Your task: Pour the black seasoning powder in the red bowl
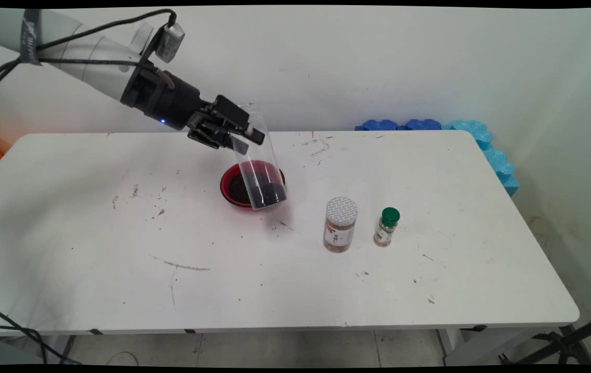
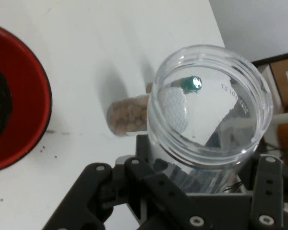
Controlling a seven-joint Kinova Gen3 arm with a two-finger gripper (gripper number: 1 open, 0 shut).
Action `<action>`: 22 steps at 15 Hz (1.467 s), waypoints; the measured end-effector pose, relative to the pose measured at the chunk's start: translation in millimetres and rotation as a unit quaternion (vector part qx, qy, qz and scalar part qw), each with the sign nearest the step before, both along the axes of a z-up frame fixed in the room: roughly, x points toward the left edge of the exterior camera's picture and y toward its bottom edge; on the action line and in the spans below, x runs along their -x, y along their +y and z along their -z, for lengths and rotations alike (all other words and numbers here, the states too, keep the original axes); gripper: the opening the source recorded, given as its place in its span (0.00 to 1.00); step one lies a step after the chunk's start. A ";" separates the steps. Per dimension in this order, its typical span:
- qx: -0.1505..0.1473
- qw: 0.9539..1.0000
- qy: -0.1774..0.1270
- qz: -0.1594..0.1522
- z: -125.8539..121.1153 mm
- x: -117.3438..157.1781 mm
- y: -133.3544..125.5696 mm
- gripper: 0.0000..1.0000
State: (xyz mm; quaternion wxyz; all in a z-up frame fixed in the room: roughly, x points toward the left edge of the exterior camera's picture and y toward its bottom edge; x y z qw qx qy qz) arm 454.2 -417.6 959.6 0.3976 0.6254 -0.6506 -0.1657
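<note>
White table [image 1: 93, 248] spreads below the claw [image 1: 233, 135], which pinches a clear jar [image 1: 260, 171] near its upper end. Jar's long axis runs tilted down-right from the claw, dark grains settled at its low end over red bowl [image 1: 229, 185]. Farther right: silver-lidded spice jar [image 1: 340, 224], then green-capped bottle [image 1: 387, 227].

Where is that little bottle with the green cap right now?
In the main view the green-capped bottle stands upright on the table's right half, just right of the grey-lidded spice jar.
</note>
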 end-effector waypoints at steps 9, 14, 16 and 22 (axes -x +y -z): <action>-0.145 0.977 0.080 -0.131 2.3 2.2 -9.8 0.00; -0.224 0.948 0.122 -0.190 3.5 4.1 -11.1 0.00; -0.263 0.931 0.138 -0.213 3.7 5.0 -10.7 0.00; -0.337 0.887 0.177 -0.261 3.8 7.2 -13.2 0.00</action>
